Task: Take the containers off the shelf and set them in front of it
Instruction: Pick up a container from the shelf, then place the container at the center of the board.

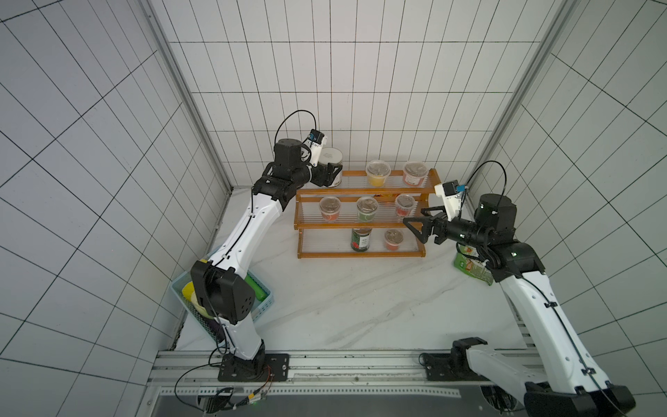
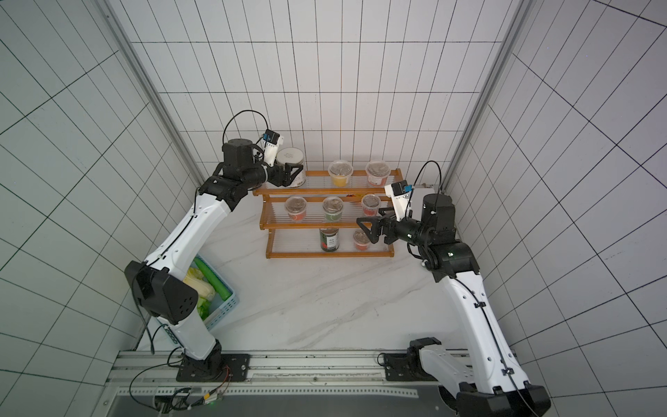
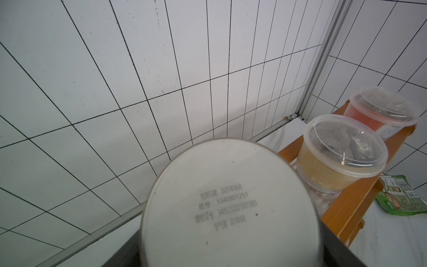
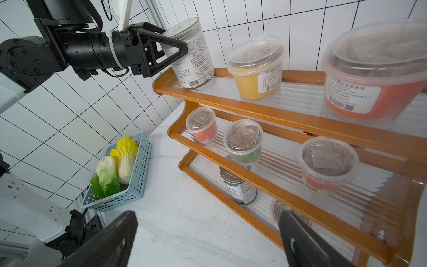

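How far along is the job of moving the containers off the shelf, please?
Done: nothing; the table in front of the shelf holds no container. In hand: the left end effector brackets the white-lidded jar on the top tier; a firm grip is unclear. The right end effector is open. Left: the jar, the can and six cups.

The shelf (image 1: 361, 254) had an orange-brown frame and clear ribbed slats. The jar (image 1: 331, 157) wore a white lid with grey print. One yellow cup (image 1: 377, 177), four red cups (image 1: 415, 177) and one green cup (image 1: 367, 213) showed. The tin (image 1: 361, 241) was green and red, the basket (image 4: 138, 180) light blue with punched dots, the surface (image 1: 361, 307) white with grey veins, the left tool (image 1: 334, 177) and right tool (image 1: 413, 215) black
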You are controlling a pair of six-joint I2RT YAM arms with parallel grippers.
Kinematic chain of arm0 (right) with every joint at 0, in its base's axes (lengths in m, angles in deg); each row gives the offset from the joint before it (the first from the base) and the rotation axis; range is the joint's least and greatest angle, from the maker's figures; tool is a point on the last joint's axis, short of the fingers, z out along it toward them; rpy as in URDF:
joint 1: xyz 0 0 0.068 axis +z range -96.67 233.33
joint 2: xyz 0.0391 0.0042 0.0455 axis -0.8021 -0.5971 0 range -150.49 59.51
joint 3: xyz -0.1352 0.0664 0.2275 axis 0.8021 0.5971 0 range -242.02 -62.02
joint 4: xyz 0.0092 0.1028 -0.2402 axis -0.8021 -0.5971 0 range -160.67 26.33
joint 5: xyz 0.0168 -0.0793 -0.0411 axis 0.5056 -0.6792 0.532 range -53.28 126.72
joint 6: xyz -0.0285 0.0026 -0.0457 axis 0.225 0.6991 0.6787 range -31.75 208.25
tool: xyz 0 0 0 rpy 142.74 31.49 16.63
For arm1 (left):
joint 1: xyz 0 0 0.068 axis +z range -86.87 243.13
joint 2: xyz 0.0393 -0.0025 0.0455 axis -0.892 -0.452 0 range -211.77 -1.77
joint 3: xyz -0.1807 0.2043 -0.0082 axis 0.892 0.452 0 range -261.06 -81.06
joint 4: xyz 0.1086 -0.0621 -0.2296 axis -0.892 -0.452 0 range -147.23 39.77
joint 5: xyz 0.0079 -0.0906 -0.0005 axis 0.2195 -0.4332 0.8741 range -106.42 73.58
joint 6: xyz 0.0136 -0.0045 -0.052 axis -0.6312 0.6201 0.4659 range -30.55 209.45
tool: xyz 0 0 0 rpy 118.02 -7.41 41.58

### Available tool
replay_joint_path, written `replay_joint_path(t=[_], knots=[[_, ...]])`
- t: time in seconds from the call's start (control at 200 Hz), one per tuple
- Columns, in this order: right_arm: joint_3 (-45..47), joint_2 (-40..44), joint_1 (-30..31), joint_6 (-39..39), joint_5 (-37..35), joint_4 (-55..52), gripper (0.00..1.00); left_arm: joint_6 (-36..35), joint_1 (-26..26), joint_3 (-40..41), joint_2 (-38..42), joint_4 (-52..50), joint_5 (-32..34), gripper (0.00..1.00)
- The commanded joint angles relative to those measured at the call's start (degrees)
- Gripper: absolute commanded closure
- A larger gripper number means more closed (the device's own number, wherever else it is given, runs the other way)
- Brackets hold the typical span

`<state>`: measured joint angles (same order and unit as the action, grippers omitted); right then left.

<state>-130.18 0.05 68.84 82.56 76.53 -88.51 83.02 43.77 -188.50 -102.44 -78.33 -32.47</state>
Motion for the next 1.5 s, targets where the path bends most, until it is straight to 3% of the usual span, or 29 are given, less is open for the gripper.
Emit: replay_joint_path(t=[0.0, 0.195, 0.45, 0.655, 0.935, 1.034, 1.209, 1.494], knots=[[-1.92, -0.04, 0.58, 1.01, -0.43, -0.65, 0.01, -1.34, -0.84, -1.37, 2.81, -0.07, 1.31, 0.26], [-1.91, -0.22, 0.57, 1.42, -1.03, -0.67, 0.01, -2.3, -2.33, 2.23, 8.96, -1.42, 3.26, 0.26], [-1.82, -0.48, 0.62, 1.2, -1.06, 0.01, 0.01, 0.04, -5.73, 14.99, 22.92, -1.61, 6.18, 0.27], [-0.86, 0.17, 0.66, 1.12, -1.05, 0.48, 0.01, 4.29, -11.67, 31.66, 35.53, -2.02, 11.14, 0.27], [0.9, 1.0, 0.75, 1.23, -1.05, 0.44, 0.01, 12.76, -22.34, 56.29, 49.32, 5.33, 22.56, 0.27], [1.36, 0.95, 0.92, 1.3, -1.14, 0.48, 0.01, 15.32, -25.43, 64.03, 51.51, 8.65, 27.37, 0.27], [0.9, 0.42, 1.32, 1.39, -1.14, 0.4, 0.01, 19.4, -25.65, 72.65, 52.57, 12.92, 30.41, 0.28], [1.12, -0.18, 1.58, 1.65, -1.49, 0.08, 0.01, 22.14, -25.56, 80.63, 48.23, 21.12, 35.65, 0.28]])
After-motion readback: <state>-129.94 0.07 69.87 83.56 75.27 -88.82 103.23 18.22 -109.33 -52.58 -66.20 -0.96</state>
